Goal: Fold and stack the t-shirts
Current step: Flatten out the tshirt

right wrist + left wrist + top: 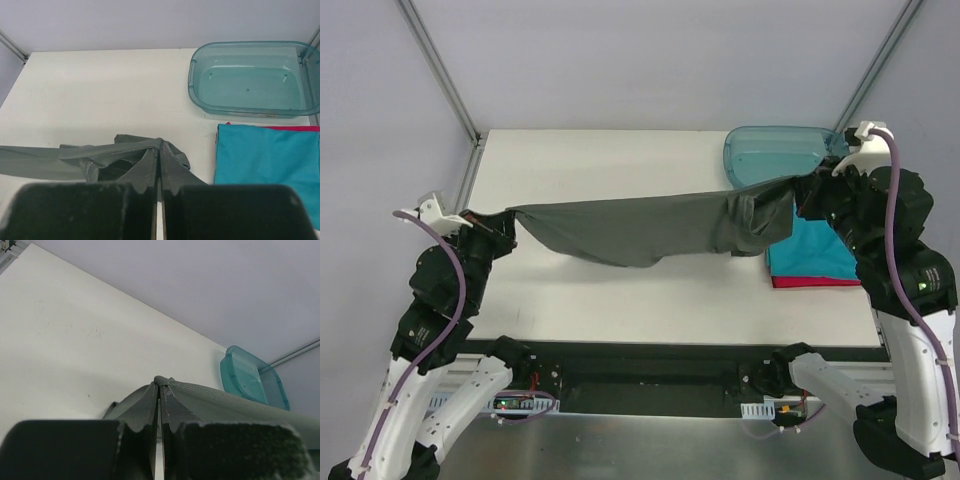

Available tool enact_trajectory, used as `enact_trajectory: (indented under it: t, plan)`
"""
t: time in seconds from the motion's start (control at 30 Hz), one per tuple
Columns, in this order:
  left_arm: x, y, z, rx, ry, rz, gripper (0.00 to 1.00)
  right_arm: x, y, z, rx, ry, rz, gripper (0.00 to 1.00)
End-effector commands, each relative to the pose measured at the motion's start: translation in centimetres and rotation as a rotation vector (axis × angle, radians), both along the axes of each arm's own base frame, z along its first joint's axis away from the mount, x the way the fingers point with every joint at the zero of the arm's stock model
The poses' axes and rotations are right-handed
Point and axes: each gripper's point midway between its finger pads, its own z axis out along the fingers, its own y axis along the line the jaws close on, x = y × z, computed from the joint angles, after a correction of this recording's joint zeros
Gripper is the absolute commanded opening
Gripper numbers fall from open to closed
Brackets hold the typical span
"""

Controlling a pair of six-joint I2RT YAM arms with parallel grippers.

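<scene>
A dark charcoal-grey t-shirt point(640, 228) hangs stretched above the table between both arms, sagging in the middle. My left gripper point(508, 222) is shut on its left edge; the wrist view shows the hem point(210, 392) pinched at the fingertips point(161, 387). My right gripper point(802, 190) is shut on the right edge, where the cloth point(125, 150) bunches at the tips point(160, 147). A folded teal t-shirt point(808, 252) lies at the right on a red-pink one point(817, 283), whose edge alone shows.
A translucent teal plastic tub point(775, 152) stands at the back right corner, just behind the folded stack. The white table point(620, 160) ends at a black rail along the near edge. Metal frame posts rise at both back corners.
</scene>
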Motion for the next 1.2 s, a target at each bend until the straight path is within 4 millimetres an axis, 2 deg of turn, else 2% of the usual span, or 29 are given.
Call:
enact_trajectory:
  t: [0.0,0.07,0.17,0.3,0.4,0.47,0.53,0.63,0.7,0.77,0.87,0.97,1.07,1.1,1.17]
  plan:
    - [0.6,-0.9,-1.9,0.021,0.042,-0.036,0.0,1.7,-0.3,-2.1,-0.032,0.073,-0.041,0.0]
    - [1.6,-1.4,-4.2,0.037,0.109,-0.043,0.0,3.2,0.0,-4.4,-0.058,0.141,-0.044,0.0]
    - [3.2,-2.0,-8.7,0.071,0.244,-0.027,0.0,5.8,0.4,-8.5,-0.077,0.255,-0.049,0.0]
    - [4.9,-2.9,-14.9,0.099,0.444,-0.035,0.0,8.7,-0.5,-13.0,-0.069,0.354,-0.099,0.0]
    - [5.8,-3.8,-17.8,0.085,0.545,-0.075,0.0,10.3,-0.1,-15.8,-0.037,0.389,-0.075,0.0]
    - [5.9,-4.6,-19.7,0.076,0.611,-0.111,0.0,10.5,0.1,-18.2,-0.027,0.442,-0.07,0.0]
    - [4.9,-6.0,-22.0,0.04,0.689,-0.183,0.0,9.8,1.0,-20.4,0.005,0.488,-0.034,0.0]
    - [1.8,-7.7,-25.3,-0.028,0.791,-0.291,0.0,7.7,1.1,-24.1,0.048,0.58,-0.06,0.01]
    - [-0.2,-8.3,-26.6,-0.079,0.83,-0.336,0.0,6.0,1.1,-25.7,0.065,0.626,-0.068,0.0]
    - [-2.5,-9.2,-27.7,-0.14,0.869,-0.404,0.0,3.6,1.4,-27.3,0.101,0.696,-0.061,0.01]
    - [-5.9,-9.4,-30.4,-0.223,0.968,-0.417,0.0,-0.5,2.4,-30.1,0.145,0.815,-0.005,0.01]
    - [-9.2,-8.4,-33.0,-0.235,1.082,-0.384,0.0,-3.7,0.8,-32.5,0.089,0.902,-0.058,0.0]
    - [-10.6,-8.5,-34.0,-0.281,1.119,-0.372,0.0,-5.6,-0.7,-34.5,0.03,0.969,-0.119,0.0]
    - [-10.9,-8.6,-34.1,-0.293,1.122,-0.374,0.04,-6.0,-0.8,-35.0,0.024,0.991,-0.124,0.0]
    - [-11.3,-8.6,-34.2,-0.308,1.134,-0.369,0.21,-6.6,-1.0,-35.8,0.014,1.021,-0.132,0.01]
